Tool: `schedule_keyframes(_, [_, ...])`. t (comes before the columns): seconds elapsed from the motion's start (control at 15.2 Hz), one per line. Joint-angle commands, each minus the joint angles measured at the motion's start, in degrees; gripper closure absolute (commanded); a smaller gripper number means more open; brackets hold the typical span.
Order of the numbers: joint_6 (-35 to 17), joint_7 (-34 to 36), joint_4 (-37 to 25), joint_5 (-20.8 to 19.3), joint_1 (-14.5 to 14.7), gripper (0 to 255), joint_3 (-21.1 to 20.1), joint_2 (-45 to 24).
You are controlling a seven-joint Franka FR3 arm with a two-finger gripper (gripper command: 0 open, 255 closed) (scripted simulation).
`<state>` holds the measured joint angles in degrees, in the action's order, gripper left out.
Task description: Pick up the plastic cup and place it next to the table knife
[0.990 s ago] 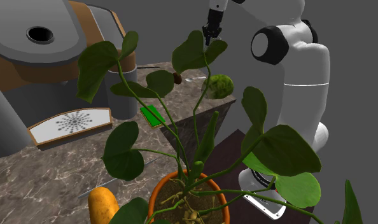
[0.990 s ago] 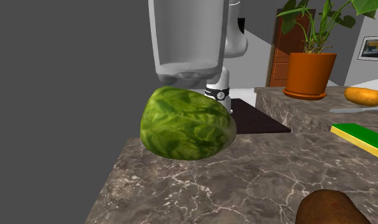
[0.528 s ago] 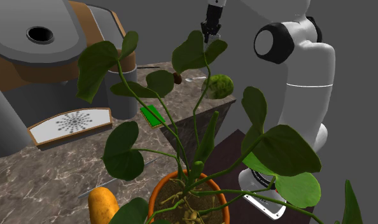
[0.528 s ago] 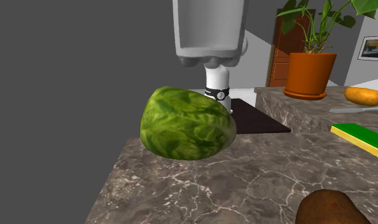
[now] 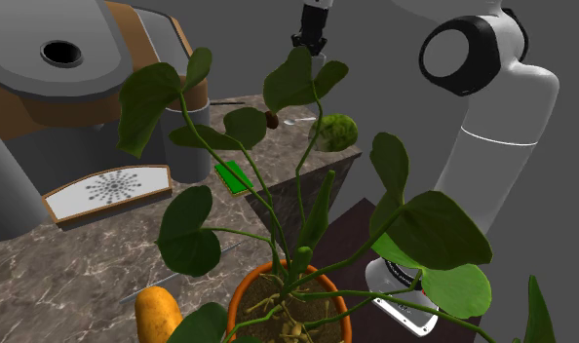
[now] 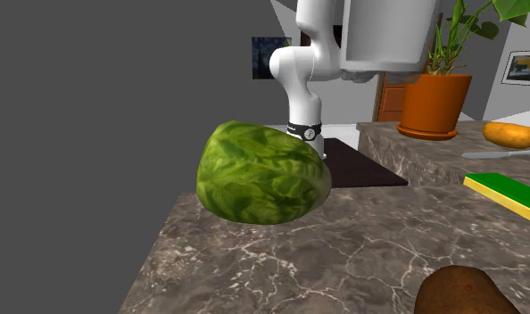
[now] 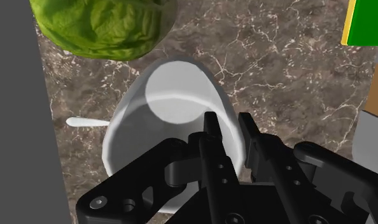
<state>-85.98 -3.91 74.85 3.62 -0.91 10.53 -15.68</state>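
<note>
A white cup (image 7: 175, 102) hangs in the air over the marble counter (image 7: 277, 70), its rim wall clasped between my gripper's (image 7: 227, 127) two black fingers. In the second exterior view the cup (image 6: 388, 36) hangs large near the top edge, above and to the right of the lettuce (image 6: 263, 174). In the shoulder view my gripper (image 5: 312, 41) is high over the counter's far end, behind the plant's leaves. The table knife (image 6: 502, 153) lies on the raised counter next to an orange-yellow potato (image 6: 511, 134).
A green lettuce head (image 7: 105, 25) sits at the counter's corner. A green and yellow sponge (image 6: 509, 192), a brown item (image 6: 459, 290) and a potted plant (image 6: 434, 103) share the counter. A small white object (image 7: 86, 121) lies below the cup.
The gripper has risen with the cup and carried it toward the second exterior view's right, away from above the lettuce. In the shoulder view the hand moved up and left.
</note>
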Motion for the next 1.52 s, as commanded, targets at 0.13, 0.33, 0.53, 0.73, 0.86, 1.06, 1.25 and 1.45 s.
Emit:
schedule_keyframes(0.13, [-2.2,5.3,6.2,-0.8,3.7,255,-1.9,4.3])
schedule_keyframes(0.33, [-3.2,9.2,9.4,-1.1,6.1,255,-3.4,6.6])
schedule_keyframes(0.53, [-3.8,13.1,11.7,-1.2,8.4,255,-5.1,8.4])
schedule_keyframes(0.73, [-4.4,17.0,13.3,-1.2,10.6,255,-6.8,9.6])
schedule_keyframes(0.86, [-4.6,19.7,13.9,-1.2,12.1,255,-8.0,10.1])
schedule_keyframes(1.06, [-4.9,23.6,14.4,-1.1,14.3,255,-9.8,10.4])
schedule_keyframes(1.25, [-5.0,27.6,14.1,-1.1,16.4,255,-11.6,10.3])
schedule_keyframes(1.45, [-5.0,31.5,13.2,-1.0,18.6,255,-13.4,9.5])
